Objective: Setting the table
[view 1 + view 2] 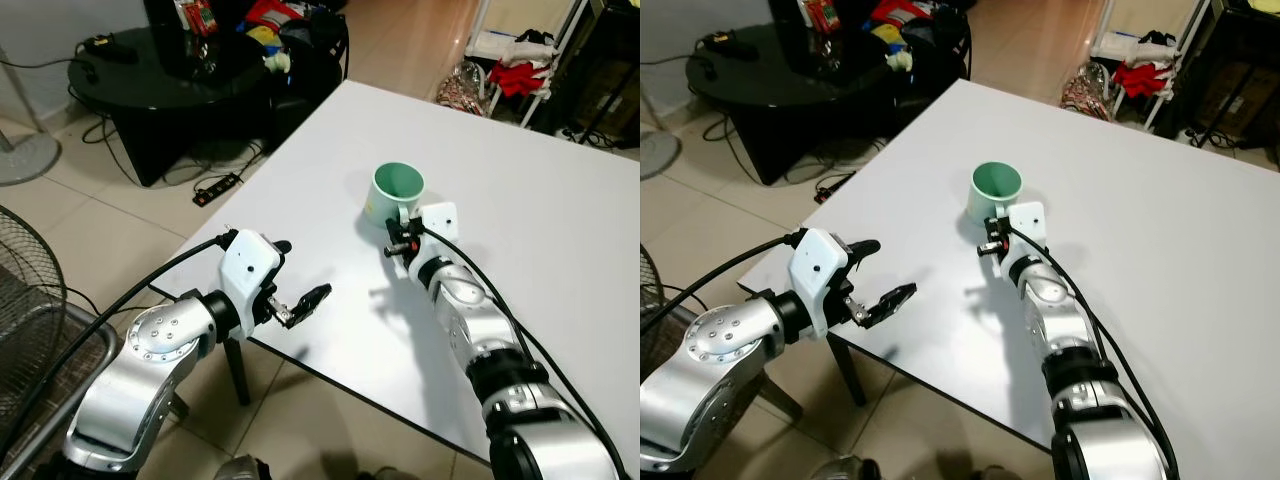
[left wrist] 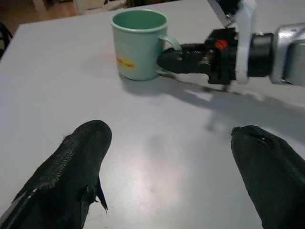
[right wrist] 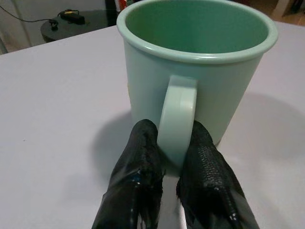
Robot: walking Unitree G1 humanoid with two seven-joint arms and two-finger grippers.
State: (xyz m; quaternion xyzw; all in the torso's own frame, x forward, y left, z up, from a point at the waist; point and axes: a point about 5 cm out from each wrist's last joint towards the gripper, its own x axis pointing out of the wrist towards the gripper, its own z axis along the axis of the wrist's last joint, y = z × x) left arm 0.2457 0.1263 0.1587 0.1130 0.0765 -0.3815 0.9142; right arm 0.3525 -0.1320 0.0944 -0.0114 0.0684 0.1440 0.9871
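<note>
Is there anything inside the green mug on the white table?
The green mug looks empty: its green inner wall shows, with nothing in it. The very bottom is hidden by the rim. The right gripper pinches its handle.

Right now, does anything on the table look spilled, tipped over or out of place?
Nothing stands out. The green mug stands upright on the white table, empty inside with no spill around it. The right claw is shut on its handle; the left claw hovers open near the table's edge.

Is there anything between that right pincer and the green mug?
Nothing visible. The right pincer is already at the mug, with its two black fingers closed on either side of the handle.
</note>
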